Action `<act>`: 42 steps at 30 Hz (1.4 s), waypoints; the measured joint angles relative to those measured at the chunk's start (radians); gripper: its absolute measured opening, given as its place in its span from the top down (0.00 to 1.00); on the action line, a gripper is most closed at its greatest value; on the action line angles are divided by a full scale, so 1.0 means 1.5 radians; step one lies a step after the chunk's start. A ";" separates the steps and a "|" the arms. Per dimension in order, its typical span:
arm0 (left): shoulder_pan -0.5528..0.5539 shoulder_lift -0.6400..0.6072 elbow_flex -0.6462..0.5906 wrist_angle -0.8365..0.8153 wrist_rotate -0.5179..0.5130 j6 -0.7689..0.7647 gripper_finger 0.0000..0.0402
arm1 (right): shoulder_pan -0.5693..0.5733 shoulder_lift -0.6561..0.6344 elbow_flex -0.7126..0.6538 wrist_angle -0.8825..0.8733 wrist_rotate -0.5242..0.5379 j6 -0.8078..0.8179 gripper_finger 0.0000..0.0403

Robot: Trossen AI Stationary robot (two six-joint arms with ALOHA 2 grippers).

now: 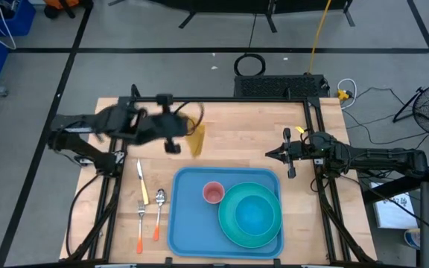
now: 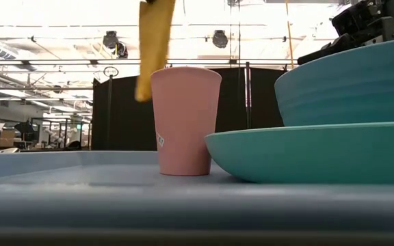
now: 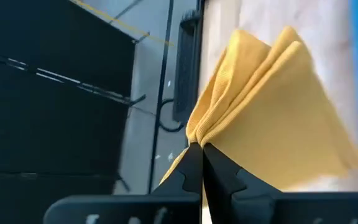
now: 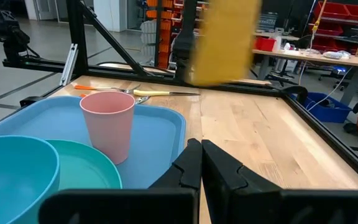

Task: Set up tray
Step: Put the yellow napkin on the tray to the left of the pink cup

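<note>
The jaws of the left gripper (image 3: pixel 201 149) are pressed together on a fold of a yellow cloth (image 3: pixel 272 118), pinching it so that the cloth hangs clear of the tabletop (image 1: pixel 237 138); in the high view this left gripper (image 1: pixel 181 134) is over the wooden tabletop toward its far edge, left of centre, with the cloth (image 1: pixel 196 138) drooping just beyond the far left corner of the tray (image 1: pixel 188 216); in the low view the cloth (image 2: pixel 152 44) dangles in the air behind the cup. The jaws of the right gripper (image 4: pixel 201 155) are closed against each other and grip nothing; the right gripper (image 1: pixel 280 154) hovers above bare wood near the right edge of the tabletop, just beyond the tray's far right corner.

The light-blue tray lies at the near edge of the tabletop, about at its centre; on it a pink cup (image 1: pixel 213 193) stands upright near the tray's far edge, and a teal plate (image 1: pixel 229 219) fills the tray's right half with a blue bowl (image 1: pixel 253 217) sitting on it; the cup (image 2: pixel 185 119) is just beside the plate's rim (image 2: pixel 313 154). On the wood left of the tray, near the tabletop's near left corner, lie a knife (image 1: pixel 142 182), a fork (image 1: pixel 140 223) and a spoon (image 1: pixel 159 212), side by side, apart from the tray.
</note>
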State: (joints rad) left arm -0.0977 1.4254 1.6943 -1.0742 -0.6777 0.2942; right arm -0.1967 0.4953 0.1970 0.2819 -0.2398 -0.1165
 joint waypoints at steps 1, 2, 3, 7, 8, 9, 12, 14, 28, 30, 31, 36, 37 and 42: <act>-0.028 -0.003 0.000 -0.004 -0.011 -0.032 1.00 | 0.000 0.000 0.000 0.001 0.000 0.000 1.00; -0.055 -0.003 0.000 -0.012 -0.019 -0.063 1.00 | 0.000 0.000 0.000 0.004 0.000 0.000 1.00; -0.083 -0.002 0.000 -0.023 -0.025 -0.093 1.00 | 0.000 0.000 0.000 0.008 0.000 0.000 1.00; -0.190 0.004 0.000 -0.056 -0.031 -0.236 1.00 | 0.000 0.000 0.000 0.019 -0.001 0.002 1.00; -0.211 0.007 0.000 -0.061 -0.032 -0.273 1.00 | 0.000 0.000 0.000 0.023 -0.001 0.005 1.00; -0.231 0.011 0.000 -0.067 -0.032 -0.307 1.00 | 0.000 0.000 0.000 0.025 -0.001 0.008 1.00; -0.283 0.024 0.000 -0.078 -0.032 -0.405 1.00 | 0.000 0.000 0.000 0.029 -0.001 0.017 1.00; -0.315 0.025 0.000 -0.085 -0.025 -0.475 1.00 | 0.000 0.000 0.000 0.029 -0.001 0.018 1.00; -0.512 0.112 -0.001 -0.072 0.052 -0.789 1.00 | 0.000 0.000 0.000 0.031 -0.001 0.022 1.00; -0.513 0.129 -0.001 -0.044 0.071 -0.825 1.00 | 0.000 0.000 0.000 0.034 -0.001 0.029 1.00; -0.512 0.137 -0.001 -0.035 0.077 -0.844 1.00 | 0.000 0.000 0.000 0.035 -0.001 0.031 1.00; -0.476 0.183 -0.001 -0.048 0.100 -0.956 1.00 | 0.000 0.000 0.000 0.039 -0.001 0.035 1.00; -0.467 0.191 -0.001 -0.057 0.106 -0.968 1.00 | 0.000 0.000 0.000 0.039 -0.002 0.035 1.00; -0.415 0.236 -0.001 -0.120 0.150 -0.986 1.00 | 0.000 0.000 0.000 0.039 -0.005 0.035 1.00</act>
State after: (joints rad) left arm -0.7209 1.7790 1.6932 -1.2546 -0.4527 -1.1851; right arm -0.1967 0.4957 0.1970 0.3401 -0.2477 -0.0643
